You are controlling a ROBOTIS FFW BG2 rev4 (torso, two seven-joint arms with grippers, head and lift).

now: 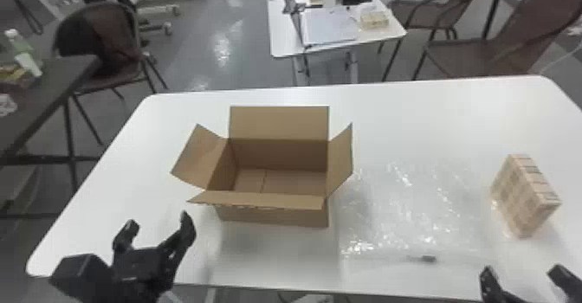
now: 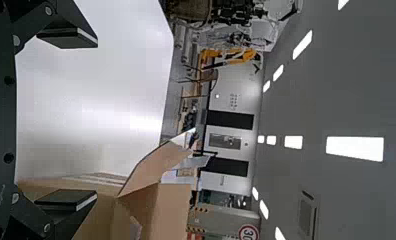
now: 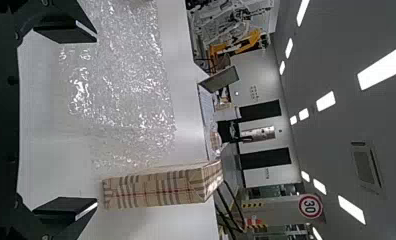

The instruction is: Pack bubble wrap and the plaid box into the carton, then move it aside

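The carton [image 1: 273,217] sits on the white bench [image 1: 433,116], somewhat left of the middle, with its four flaps spread outward and its brown floor showing inside. To its right, the bubble wrap [image 1: 411,207] lies spread flat, shiny and crinkled, between the carton and the plaid box [image 1: 522,194]. That box stands upright at the right, just beside the wrap (whether it rests on the wrap's edge, I can't tell). A small dark thing [image 1: 428,259] is at the wrap's near edge.

The left end effector [image 1: 156,225] is released, its two fingers well apart, near the carton's near left corner. In the left wrist view, the carton shows beyond one of its fingers.

The right end effector [image 1: 522,272] is released too, at the bench's near edge toward the right. In the right wrist view, its fingers are spread wide, with the plaid box and the wrap out ahead of them.

Behind the bench are a smaller table [image 1: 281,42] with papers [image 1: 331,26] on it and some brown chairs [image 1: 99,42].
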